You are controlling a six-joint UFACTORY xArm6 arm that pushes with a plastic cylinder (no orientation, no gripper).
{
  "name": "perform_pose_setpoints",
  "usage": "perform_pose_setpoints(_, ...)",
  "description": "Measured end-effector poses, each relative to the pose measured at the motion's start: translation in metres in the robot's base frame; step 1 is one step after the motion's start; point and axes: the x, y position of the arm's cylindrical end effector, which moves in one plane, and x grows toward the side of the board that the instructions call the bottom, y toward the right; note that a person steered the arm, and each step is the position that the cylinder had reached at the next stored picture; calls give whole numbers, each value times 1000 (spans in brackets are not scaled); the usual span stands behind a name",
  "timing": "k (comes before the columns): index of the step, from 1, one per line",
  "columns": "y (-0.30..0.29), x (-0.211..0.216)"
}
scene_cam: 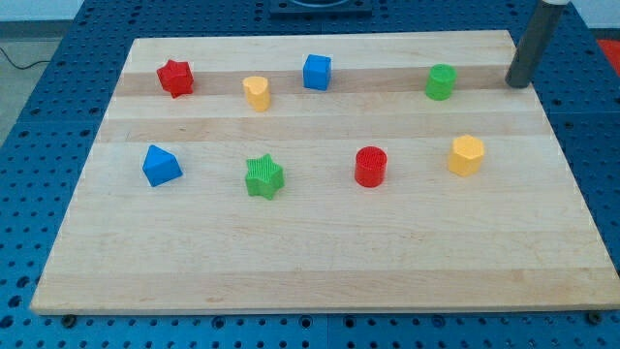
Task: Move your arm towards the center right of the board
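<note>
Blocks sit in two loose rows on the pale wooden board (320,262) in front of you, which rests on a blue perforated table (58,107). Along the upper row, from the view's left, you see a red star-shaped block (175,78), a yellow heart-shaped block (257,92), a blue cube (317,72) and a green cylinder (441,82). Along the lower row, again from the view's left, you find a blue block with a pointed, roughly triangular top (160,166), a green star-shaped block (263,176), a red cylinder (370,167) and a yellow hexagonal block (467,155). All eight stand apart from one another, none touching. Your dark rod comes down from the view's top right corner, and my tip (518,84) meets the surface right at the board's right edge, near its top right corner. It lies to the view's right of the green cylinder, level with it but clearly apart, and above and to the right of the yellow hexagonal block. You have no jaws to read here: the arm ends in the plain rod, so nothing is gripped. The center right of the board, the stretch to the right of the yellow hexagonal block, lies below my tip toward the view's bottom.
</note>
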Motion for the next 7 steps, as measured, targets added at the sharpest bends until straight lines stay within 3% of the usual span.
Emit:
perform_pose_setpoints(2,1,3)
perform_pose_setpoints(3,13,30)
perform_pose_setpoints(7,-26,67)
